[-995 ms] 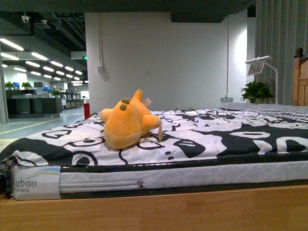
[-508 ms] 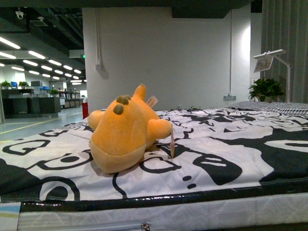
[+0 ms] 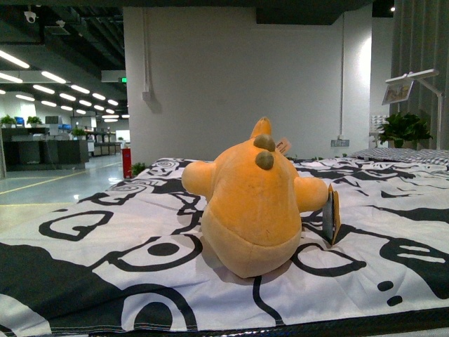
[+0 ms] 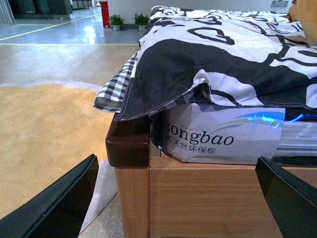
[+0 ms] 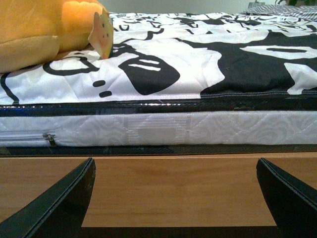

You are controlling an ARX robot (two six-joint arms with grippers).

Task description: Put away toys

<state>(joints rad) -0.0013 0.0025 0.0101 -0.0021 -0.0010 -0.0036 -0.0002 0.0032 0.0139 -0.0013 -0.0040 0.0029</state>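
The orange-yellow plush toy [image 3: 256, 203] lies on the black-and-white patterned bed cover [image 3: 105, 246], near its front edge, with a paper tag [image 3: 331, 215] hanging at its right side. It also shows in the right wrist view [image 5: 39, 32], with its tag [image 5: 102, 29], up on the mattress. Neither arm shows in the front view. My left gripper [image 4: 178, 203] is open and empty, low in front of the bed's wooden corner post [image 4: 128, 144]. My right gripper [image 5: 176, 198] is open and empty, facing the wooden bed rail [image 5: 173, 188] below the mattress.
The mattress side [image 5: 173, 128] has a zipper [image 5: 48, 139]. A checked sheet [image 4: 116, 89] hangs over the bed corner; a labelled mattress wrap [image 4: 218, 136] shows beneath. A plant [image 3: 403, 130] and lamp [image 3: 414, 84] stand at the far right. Orange carpet [image 4: 44, 134] lies beside the bed.
The front view has closed in on the bed and risen; the plush toy now looms larger and sits right of centre. The bed frame has dropped out of that view.
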